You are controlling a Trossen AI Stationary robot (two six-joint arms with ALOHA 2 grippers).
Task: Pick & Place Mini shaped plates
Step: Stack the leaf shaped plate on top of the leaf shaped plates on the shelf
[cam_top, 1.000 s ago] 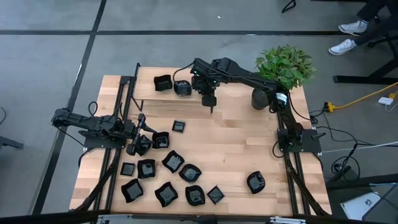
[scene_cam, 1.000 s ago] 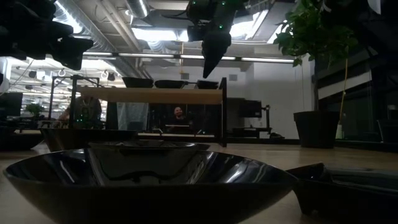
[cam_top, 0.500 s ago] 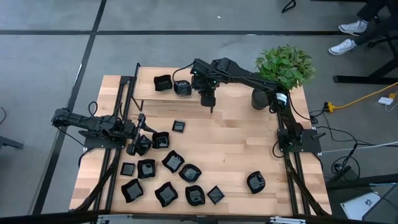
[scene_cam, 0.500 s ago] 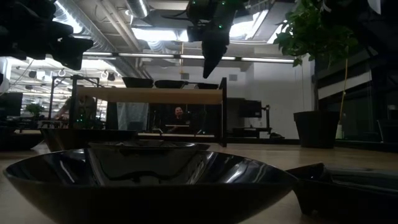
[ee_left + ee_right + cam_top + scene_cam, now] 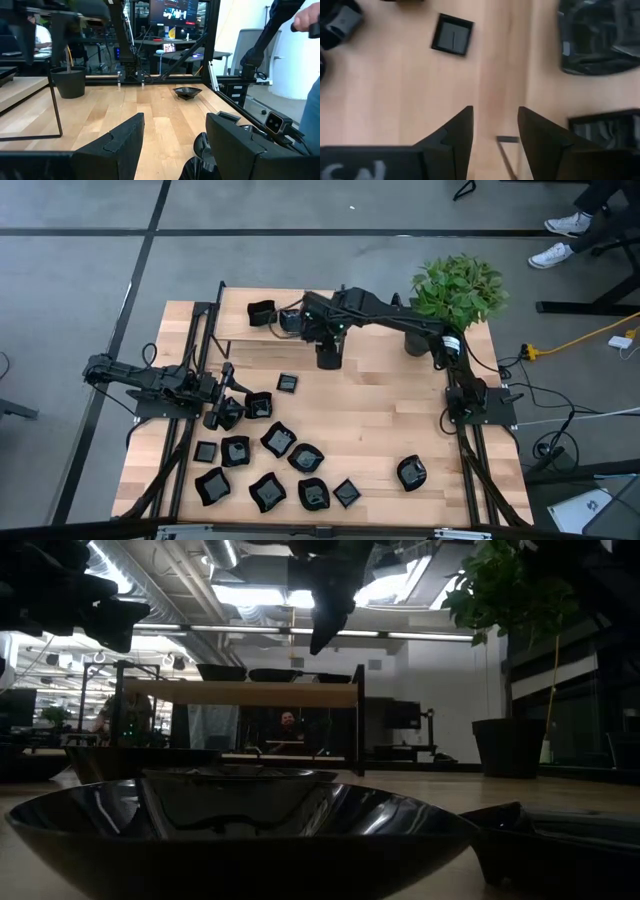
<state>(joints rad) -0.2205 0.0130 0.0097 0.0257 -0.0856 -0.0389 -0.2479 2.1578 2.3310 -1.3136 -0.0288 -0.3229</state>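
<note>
Mini shaped plates [image 5: 270, 465] clustered before the left tool [image 5: 218, 416].

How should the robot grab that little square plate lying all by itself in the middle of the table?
Probably from straight above, pinching one raised edge of the small square plate. It lies flat and shallow, so only the rim offers a hold. The right gripper hangs open close beside it, pointing down, with bare wood around the plate leaving room for its fingers.

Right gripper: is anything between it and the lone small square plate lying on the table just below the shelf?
Nothing visible. The right gripper hangs open and empty above bare wood, and the small square plate lies apart with only tabletop between them.
</note>
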